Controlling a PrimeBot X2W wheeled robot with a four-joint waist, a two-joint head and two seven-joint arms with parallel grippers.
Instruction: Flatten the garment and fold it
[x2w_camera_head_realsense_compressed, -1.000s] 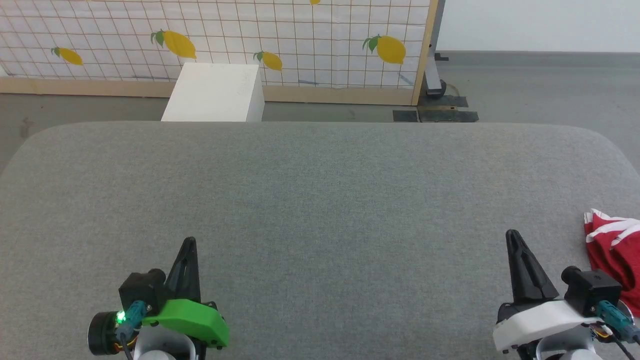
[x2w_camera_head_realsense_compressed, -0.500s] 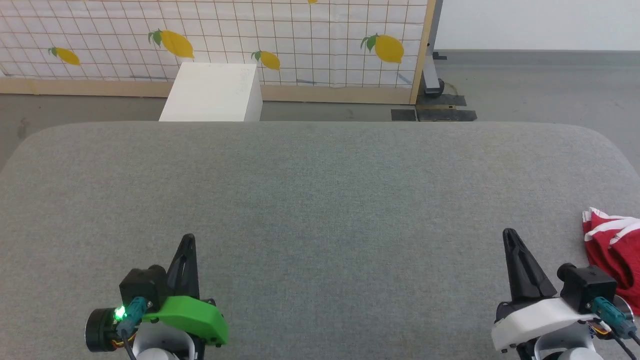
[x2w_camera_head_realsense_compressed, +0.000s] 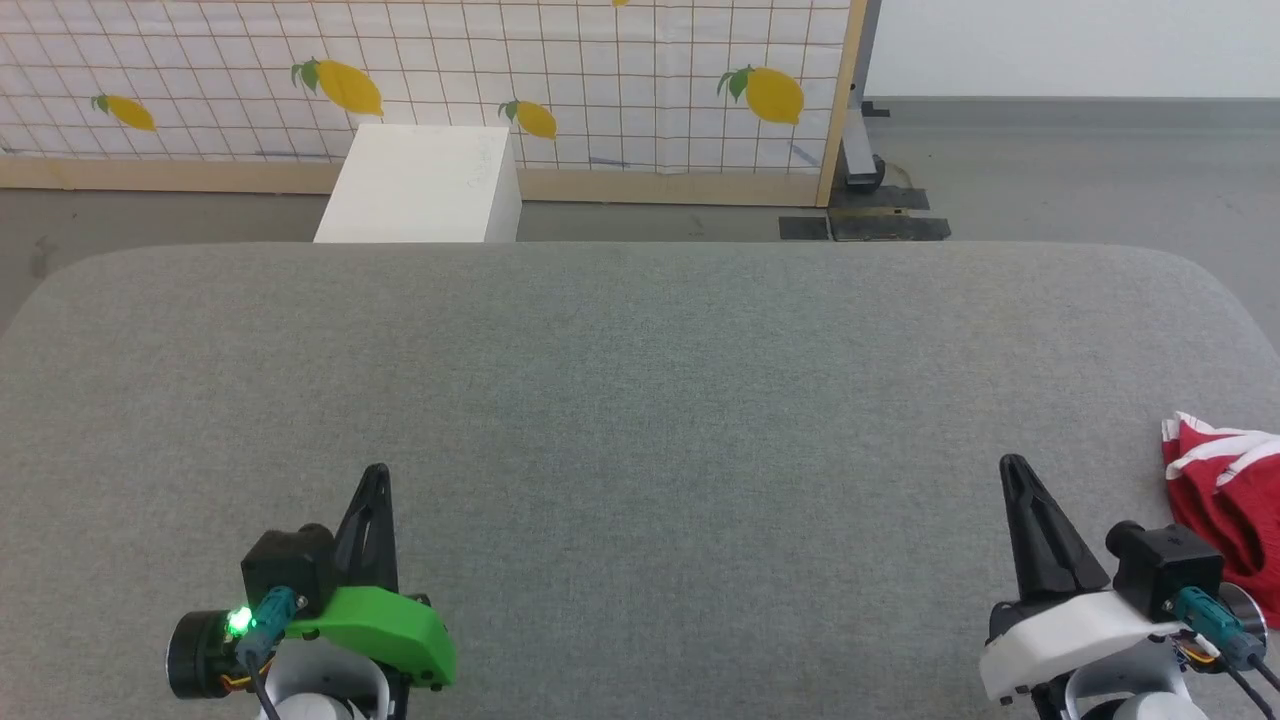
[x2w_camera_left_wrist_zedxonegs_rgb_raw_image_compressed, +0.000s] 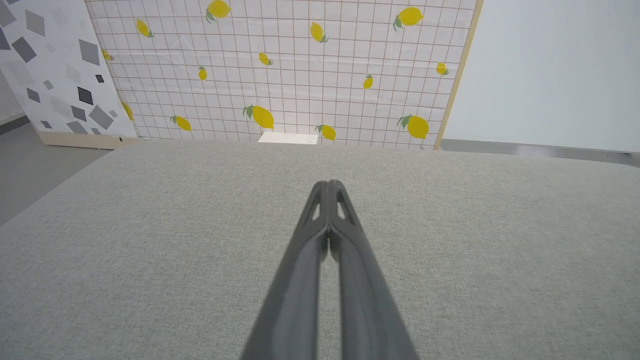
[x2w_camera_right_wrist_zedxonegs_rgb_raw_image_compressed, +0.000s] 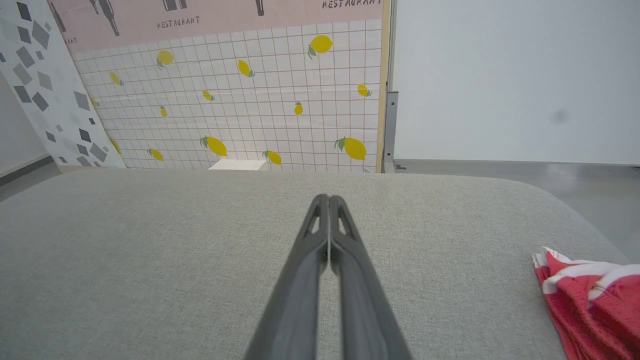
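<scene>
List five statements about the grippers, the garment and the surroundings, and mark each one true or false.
1. The red garment lies crumpled near the right edge of the grey table. True.
2. The right gripper is shut on the garment. False: its fingers are closed on nothing, and the garment lies apart, to its right.
3. The left gripper is shut and holds nothing. True.
4. The garment is spread flat at the table's middle. False: it is bunched up at the right side.
5. A white box stands on the floor beyond the table's far edge. True.
</scene>
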